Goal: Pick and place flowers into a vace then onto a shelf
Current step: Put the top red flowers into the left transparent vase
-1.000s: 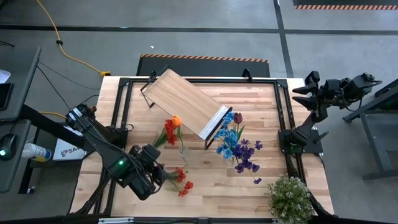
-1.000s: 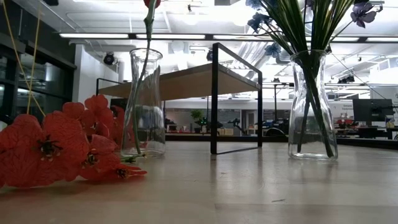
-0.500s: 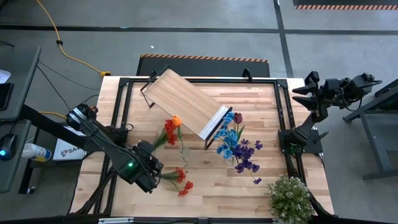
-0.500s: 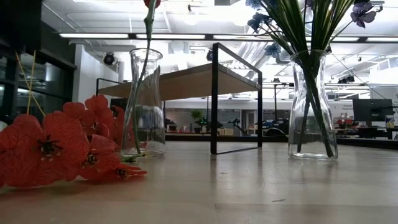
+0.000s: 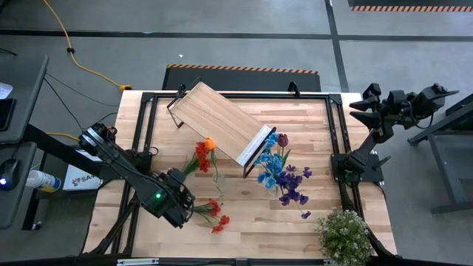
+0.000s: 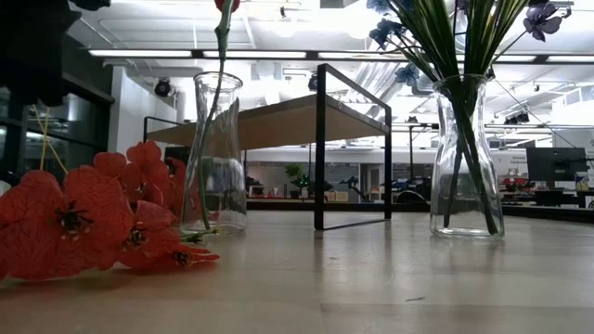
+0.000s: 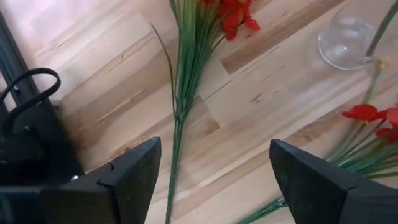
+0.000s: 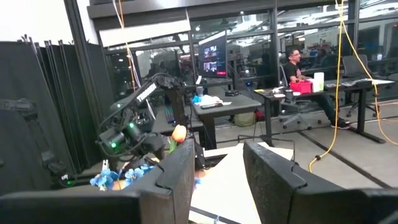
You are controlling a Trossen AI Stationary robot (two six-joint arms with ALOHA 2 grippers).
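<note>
Near the desk's front-left corner, left gripper (image 5: 179, 209) hovers low over the loose red flowers (image 5: 214, 213), fingers (image 7: 134, 174) spread wide, stem (image 7: 176, 149) between them. For a clean pick, probably lower straight down, centre the bundled stems in the gap, and close below where they fan out. Flowers: thin green stems, flat orange-red heads, lying on the desk just in front of the vase (image 6: 214, 153), which holds a single orange bloom. Shelf (image 5: 220, 122) sits angled at the desk's back. Right gripper (image 5: 361, 103) parked off the back-right corner, fingers (image 8: 174, 180) apart.
</note>
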